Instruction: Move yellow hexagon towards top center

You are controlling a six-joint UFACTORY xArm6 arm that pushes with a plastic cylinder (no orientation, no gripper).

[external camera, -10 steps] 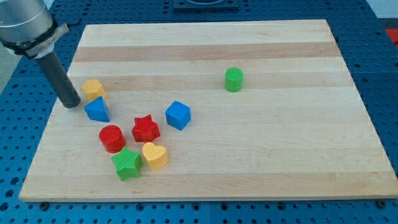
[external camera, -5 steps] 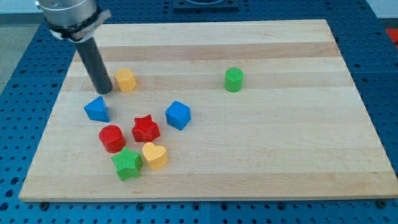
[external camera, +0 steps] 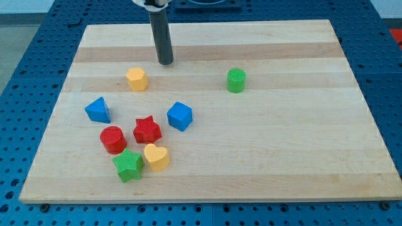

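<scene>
The yellow hexagon (external camera: pixel 136 79) lies on the wooden board's upper left part. My tip (external camera: pixel 165 62) is above and to the right of it, apart from it, with a clear gap between them. The dark rod rises from the tip out of the view's top edge.
A green cylinder (external camera: pixel 236 80) stands right of centre. Lower left holds a cluster: blue triangle (external camera: pixel 98 110), blue cube (external camera: pixel 179 116), red star (external camera: pixel 147 130), red cylinder (external camera: pixel 113 139), yellow heart (external camera: pixel 156 157), green star (external camera: pixel 129 165). The board (external camera: pixel 282 157) rests on a blue perforated table.
The rod swept from the board's left edge to the upper middle. It pushed the yellow hexagon right and slightly up, away from the blue triangle, then left it behind.
</scene>
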